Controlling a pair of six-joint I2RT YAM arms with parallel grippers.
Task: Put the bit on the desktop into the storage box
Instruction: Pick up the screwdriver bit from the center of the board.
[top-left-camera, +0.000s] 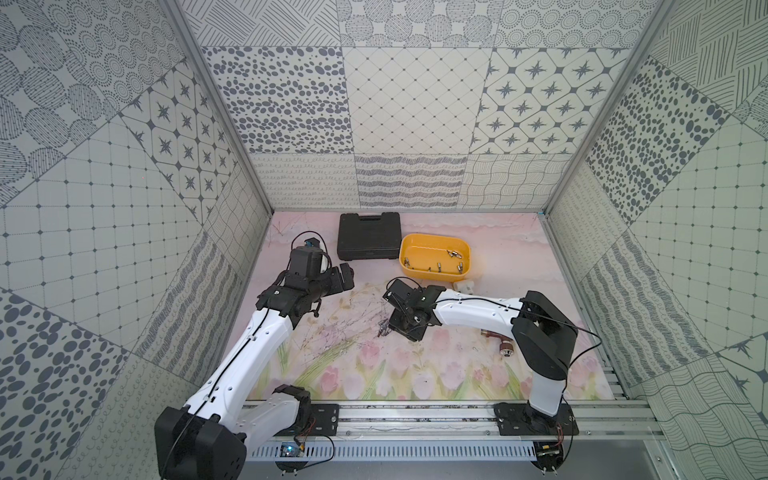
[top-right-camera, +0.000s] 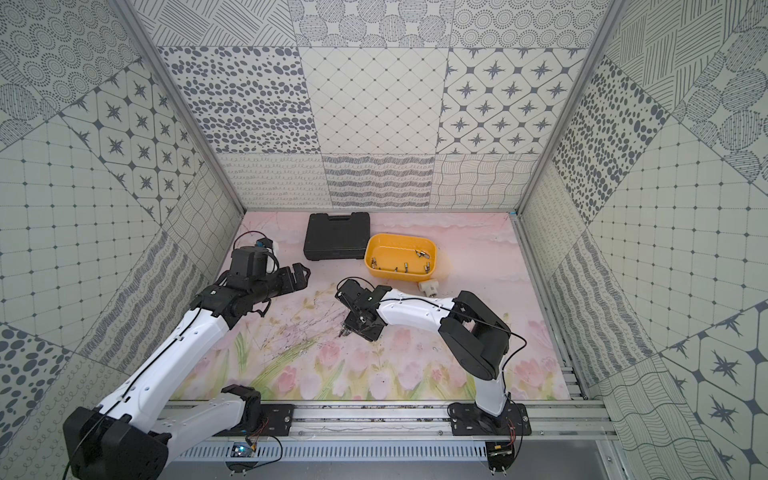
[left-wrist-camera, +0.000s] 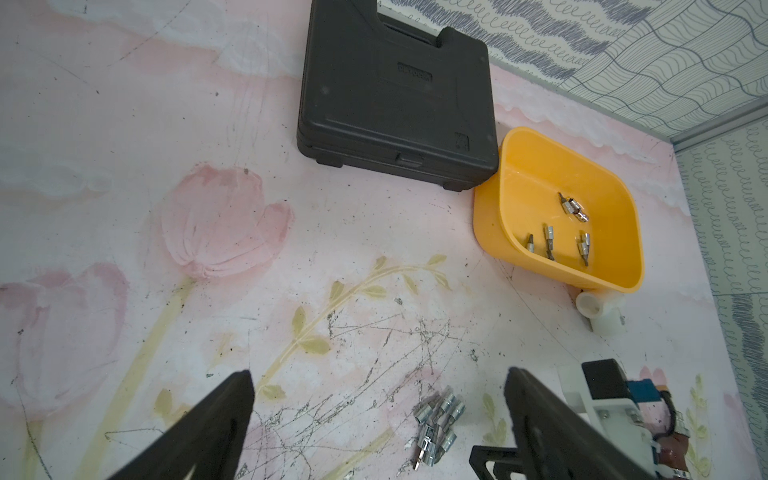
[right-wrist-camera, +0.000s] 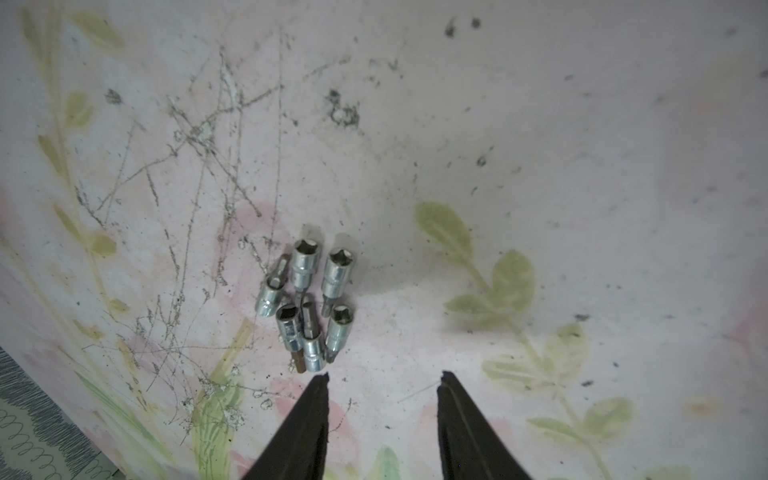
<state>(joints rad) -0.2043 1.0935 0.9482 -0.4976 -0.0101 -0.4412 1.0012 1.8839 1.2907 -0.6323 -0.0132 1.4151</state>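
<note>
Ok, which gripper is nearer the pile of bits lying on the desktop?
Right. The right gripper hangs just beside the pile of bits, jaws apart and empty; the left gripper is open, farther off, on the black case's side.

Bench (top-left-camera: 374, 374): pink tulip-print top, scratched grey around the middle.
Tool case (top-left-camera: 369, 236): black, closed, lying flat at the bench's far edge, handle toward the back wall (top-left-camera: 415, 178).
Pipe fitting (top-left-camera: 464, 286): white plastic, right of the bench's middle.
Brown fitting (top-left-camera: 500, 343): nearer the right edge, partly hidden.
</note>
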